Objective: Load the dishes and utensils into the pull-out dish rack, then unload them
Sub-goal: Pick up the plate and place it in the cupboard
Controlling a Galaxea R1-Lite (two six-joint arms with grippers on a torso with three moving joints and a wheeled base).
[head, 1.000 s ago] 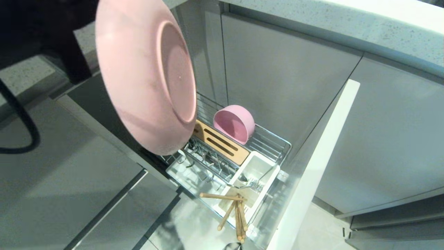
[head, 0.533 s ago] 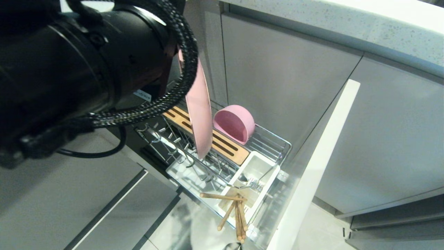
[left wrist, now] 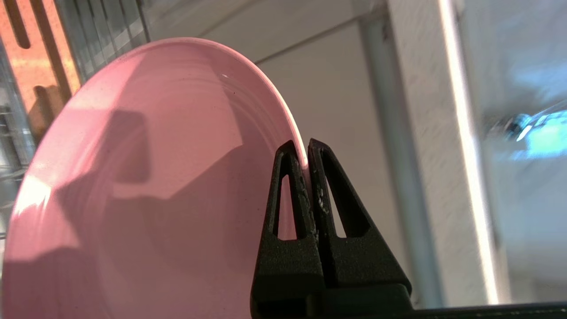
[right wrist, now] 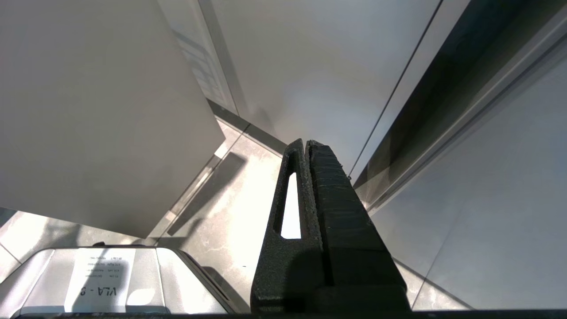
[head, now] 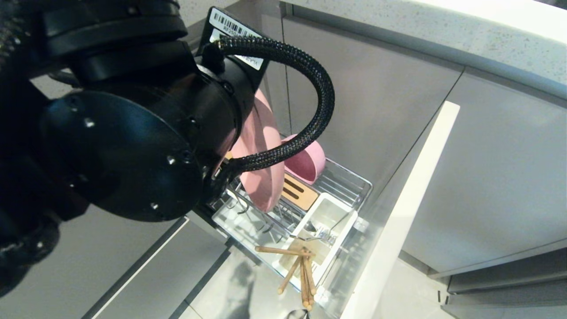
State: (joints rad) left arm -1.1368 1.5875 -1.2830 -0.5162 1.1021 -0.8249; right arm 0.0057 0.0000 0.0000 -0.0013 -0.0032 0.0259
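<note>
Left gripper (left wrist: 306,146) pinches the plate's (left wrist: 133,186) rim, holding it on edge above the rack (head: 350,181) so it can slot between prongs beside the bowl (head: 312,157).

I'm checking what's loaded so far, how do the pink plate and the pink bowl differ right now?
The plate is flat and wide; the bowl is smaller and deeper. The plate is pinched at its rim by the left gripper, on edge over the rack; the bowl is free of any gripper, lying on its side in the rack. Both are plain pink.
</note>
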